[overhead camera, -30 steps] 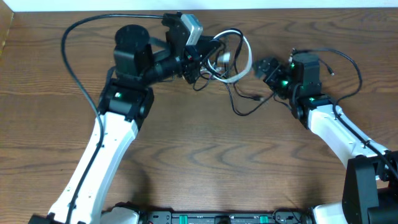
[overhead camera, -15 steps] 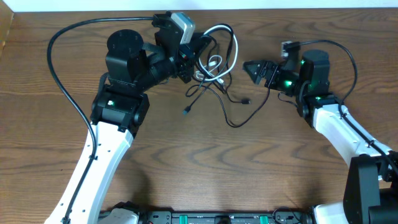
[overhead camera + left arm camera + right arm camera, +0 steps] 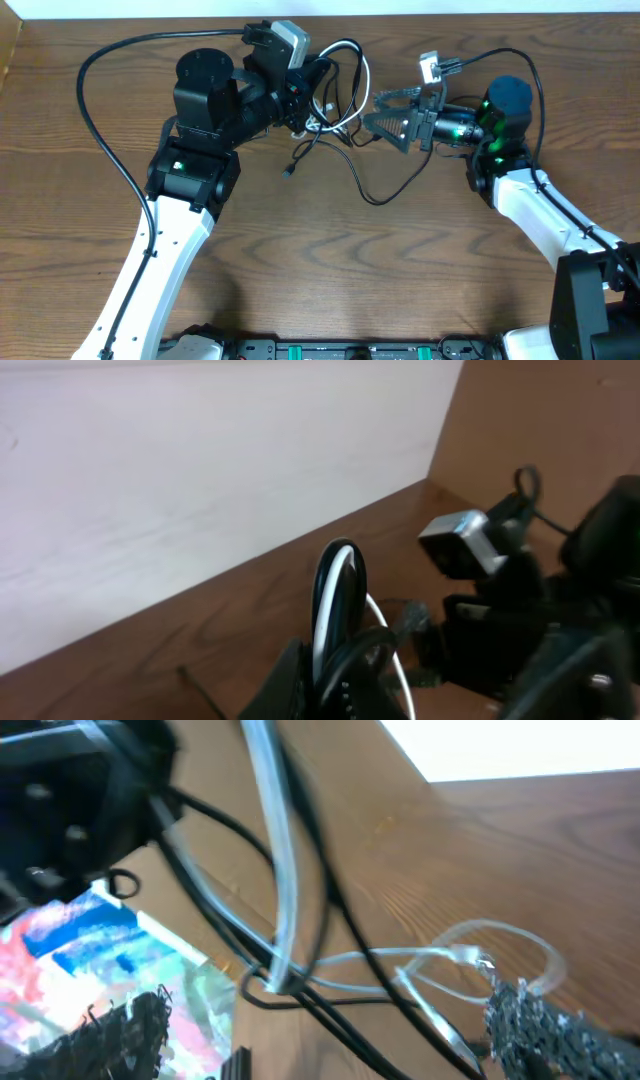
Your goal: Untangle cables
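Left arm point(image 3: 165, 235) reaches up from the worktop's near edge, wrist bent right, left gripper point(image 3: 306, 96) clamped on the cables point(image 3: 344, 43). Right arm point(image 3: 535, 205) comes in from the near-right corner, right gripper point(image 3: 375, 112) pointing left, jaws spread wide, holding nothing.

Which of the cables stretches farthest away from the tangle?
The black cable that sweeps out in a wide loop below the tangle. The white cable hangs in a loose loop within it.
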`<state>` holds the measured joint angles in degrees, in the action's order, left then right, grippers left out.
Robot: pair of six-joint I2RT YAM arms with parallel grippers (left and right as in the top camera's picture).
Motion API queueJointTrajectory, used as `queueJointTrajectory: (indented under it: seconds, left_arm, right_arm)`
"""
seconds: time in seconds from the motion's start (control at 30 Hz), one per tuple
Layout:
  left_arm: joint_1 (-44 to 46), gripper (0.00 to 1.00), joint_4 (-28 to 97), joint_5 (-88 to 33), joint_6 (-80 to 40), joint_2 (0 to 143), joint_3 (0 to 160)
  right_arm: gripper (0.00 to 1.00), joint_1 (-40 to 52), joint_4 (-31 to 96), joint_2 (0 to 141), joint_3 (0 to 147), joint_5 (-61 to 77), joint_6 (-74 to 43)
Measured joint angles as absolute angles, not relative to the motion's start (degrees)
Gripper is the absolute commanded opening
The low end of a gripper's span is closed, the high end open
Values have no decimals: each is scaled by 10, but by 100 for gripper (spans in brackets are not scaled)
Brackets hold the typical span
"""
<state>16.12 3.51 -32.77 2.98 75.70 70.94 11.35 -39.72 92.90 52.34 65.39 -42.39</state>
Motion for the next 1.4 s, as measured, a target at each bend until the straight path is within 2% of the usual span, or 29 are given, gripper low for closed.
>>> queueJointTrajectory:
  seconds: [0.27, 0.67, 1.1, 1.27, 1.4]
  left_arm:
    - [167, 7, 45, -298, 30, 757, 710]
    - [212, 8, 45, -296, 30, 757, 709]
    - [212, 8, 46, -294, 30, 758, 710]
    - [212, 8, 46, -290, 45, 758, 709]
    - [212, 8, 47, -281, 49, 758, 710]
  right_arm:
    - [96, 116, -416, 929, 523, 635, -471]
    - [98, 116, -231, 929, 524, 380, -504]
    - [99, 110, -10, 929, 524, 152, -420]
    - [99, 70, 24, 929, 524, 96, -412]
    - [99, 39, 25, 929, 524, 108, -409]
